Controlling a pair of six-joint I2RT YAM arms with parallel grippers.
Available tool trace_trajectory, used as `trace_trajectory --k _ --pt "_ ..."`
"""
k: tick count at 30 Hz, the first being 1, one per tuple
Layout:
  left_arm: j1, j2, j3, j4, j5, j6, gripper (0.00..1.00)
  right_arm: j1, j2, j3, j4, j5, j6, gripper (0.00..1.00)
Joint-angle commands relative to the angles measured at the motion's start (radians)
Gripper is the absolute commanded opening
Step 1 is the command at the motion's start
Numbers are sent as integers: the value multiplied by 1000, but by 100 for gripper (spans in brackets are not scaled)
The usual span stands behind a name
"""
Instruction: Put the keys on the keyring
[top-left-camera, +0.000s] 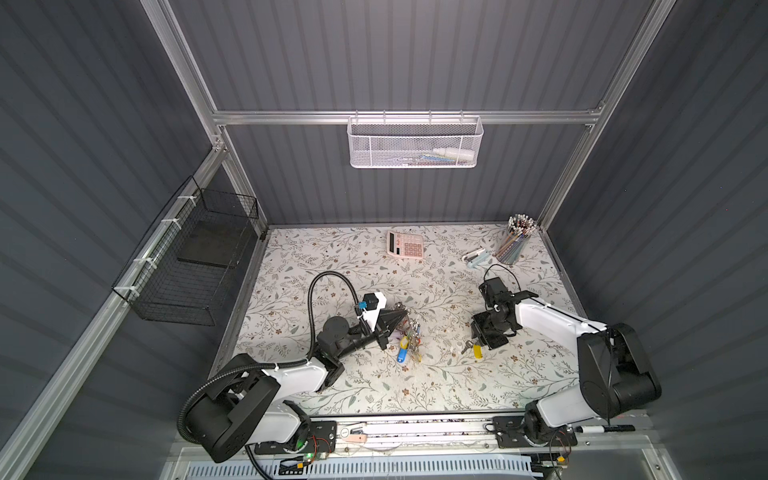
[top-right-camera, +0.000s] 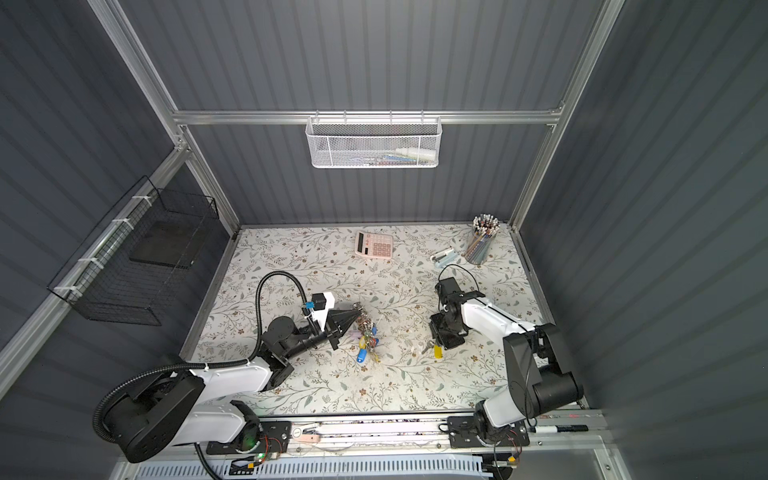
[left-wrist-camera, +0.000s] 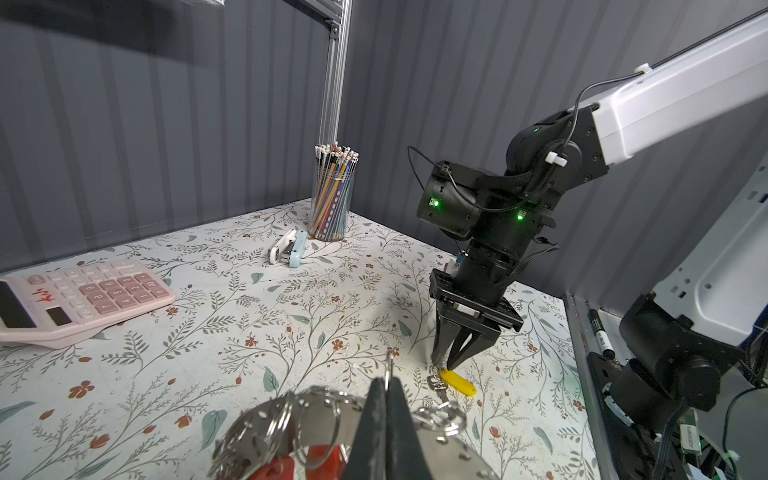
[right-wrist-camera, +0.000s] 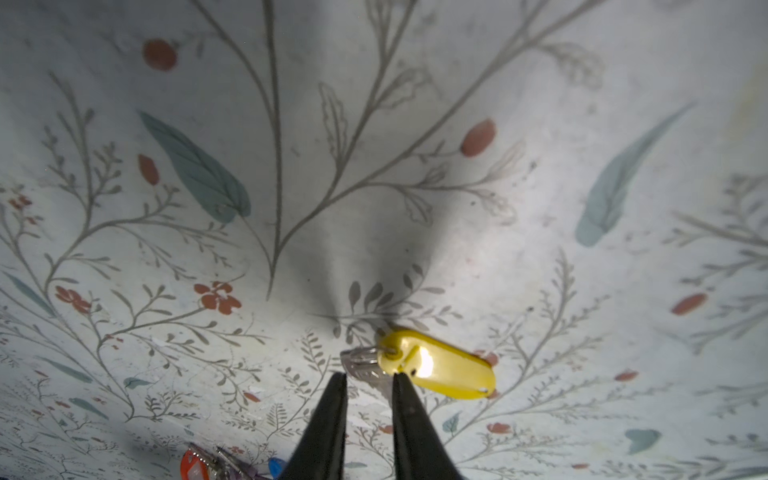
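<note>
Floral desk (top-left-camera: 332, 257) seen from above, with two robot arms. The left pincer (left-wrist-camera: 386, 380) is pressed together on the keyring (left-wrist-camera: 461, 451) near the desk's middle. The ring's keys and coloured tags (top-left-camera: 409, 340) hang below it in a bunch. To the right, well apart, the loose key (right-wrist-camera: 361, 368) with its yellow tag (right-wrist-camera: 440, 370) lies flat on the desk. The right pincer (right-wrist-camera: 369, 376) points down at it, tips narrowly apart either side of the key. They do not pinch it yet.

Bright, even overhead light; soft shadow of the right gripper (right-wrist-camera: 368, 375) on the floral table cover (right-wrist-camera: 415, 62). Glare on the yellow tag (right-wrist-camera: 428, 365). Wrist-view edges bowed, blurred.
</note>
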Motion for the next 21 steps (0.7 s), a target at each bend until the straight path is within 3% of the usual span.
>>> trace_trajectory --k 1,21 --pt "-4 2 18 100 19 -7 0 -6 -5 -20 13 4 11 24" --pt "-4 5 19 98 22 -6 0 -25 31 -20 19 -14 3 24"
